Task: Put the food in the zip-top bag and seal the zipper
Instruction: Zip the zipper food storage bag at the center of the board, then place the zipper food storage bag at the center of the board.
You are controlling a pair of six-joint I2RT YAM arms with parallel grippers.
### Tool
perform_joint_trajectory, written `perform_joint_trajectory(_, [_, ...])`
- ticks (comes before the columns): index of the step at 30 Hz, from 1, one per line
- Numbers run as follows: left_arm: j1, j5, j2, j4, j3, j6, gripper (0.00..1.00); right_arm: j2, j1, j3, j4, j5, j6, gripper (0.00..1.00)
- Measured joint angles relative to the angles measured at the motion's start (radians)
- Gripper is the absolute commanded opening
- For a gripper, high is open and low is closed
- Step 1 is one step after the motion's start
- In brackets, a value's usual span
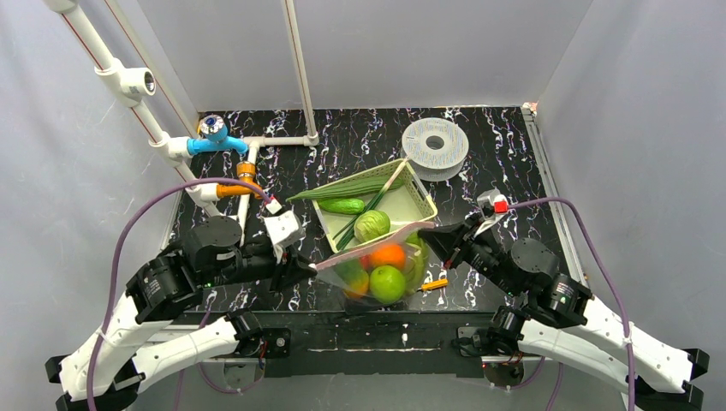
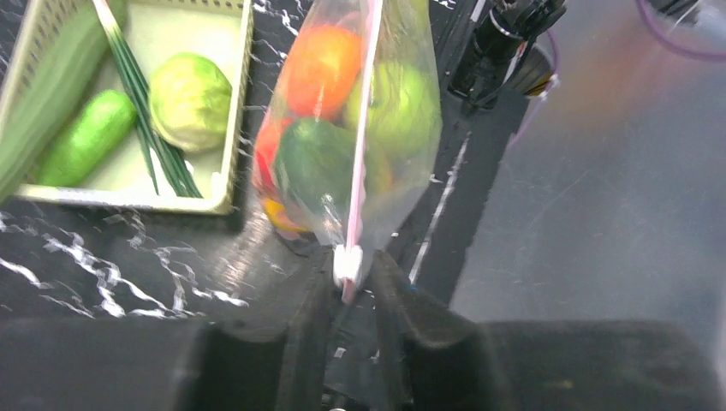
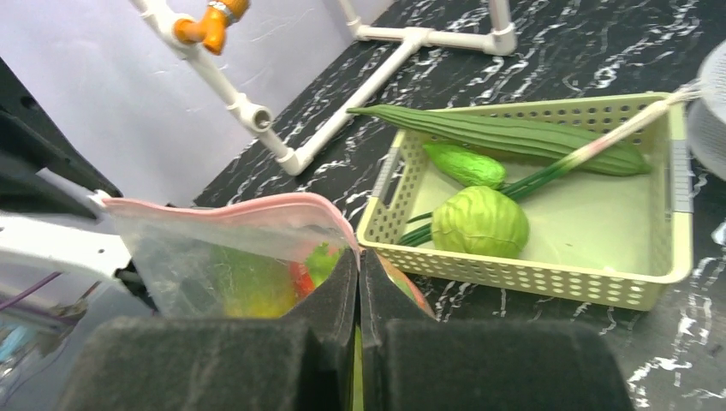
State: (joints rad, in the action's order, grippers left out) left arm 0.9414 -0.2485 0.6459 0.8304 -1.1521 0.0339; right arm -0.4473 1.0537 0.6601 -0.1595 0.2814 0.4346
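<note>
At the near edge of the bench [image 1: 360,137], the zip-top bag [image 1: 377,274] is hung between the two claws. It is already loaded with a green apple [image 1: 387,282], an orange fruit [image 1: 389,255] and other produce. The left claw [image 2: 349,274] is set around the white slider [image 2: 347,264] at one end of the zipper [image 2: 364,128]. Its fingers stand close on either side, but whether they pinch it cannot be told. The right claw [image 3: 360,265] is clenched on the zipper's other end, so the pink strip is stretched fairly straight.

The film is judged thin, slippery and easily crumpled, and the load makes it sag. It is therefore best held at the stiffer strip, by its ends, not by the film.

Just beyond the bag, a cabbage [image 1: 371,225], a cucumber [image 1: 342,205] and a leek [image 1: 368,205] are left in the basket [image 1: 424,201]. These are judged firm enough to be taken around the middle. Farthest back, a grey spool [image 1: 435,145] is seen.
</note>
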Motion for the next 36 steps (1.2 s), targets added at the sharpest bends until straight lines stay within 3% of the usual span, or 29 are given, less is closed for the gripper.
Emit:
perform_joint_trajectory(4, [0.000,0.020,0.013,-0.007,0.001,0.038,0.78,-0.046,-0.010,0.039,-0.033,0.045,0.004,0.01])
perform_joint_trajectory(8, [0.000,0.071,0.022,-0.022,0.000,0.057,0.93,-0.144,-0.011,0.173,-0.123,0.079,-0.003,0.01])
perform_joint_trajectory(17, [-0.001,0.219,-0.025,-0.046,-0.018,0.083,0.98,-0.365,-0.062,0.569,-0.397,0.349,-0.073,0.01])
perform_joint_trajectory(21, [-0.002,0.246,-0.034,-0.046,-0.034,0.090,0.98,-0.446,-0.241,0.670,-0.516,0.391,-0.072,0.01])
perform_joint_trajectory(25, [-0.002,0.248,-0.035,-0.047,-0.032,0.099,0.98,-0.492,-0.547,0.673,-0.591,0.243,-0.067,0.01])
perform_joint_trajectory(28, [-0.002,0.240,-0.033,-0.056,-0.029,0.107,0.98,-0.534,-0.710,0.674,-0.603,0.152,-0.062,0.01])
perform_joint_trajectory(36, [-0.002,0.202,-0.022,-0.077,-0.015,0.127,0.98,-0.680,-0.888,0.702,-0.624,0.190,-0.056,0.01])
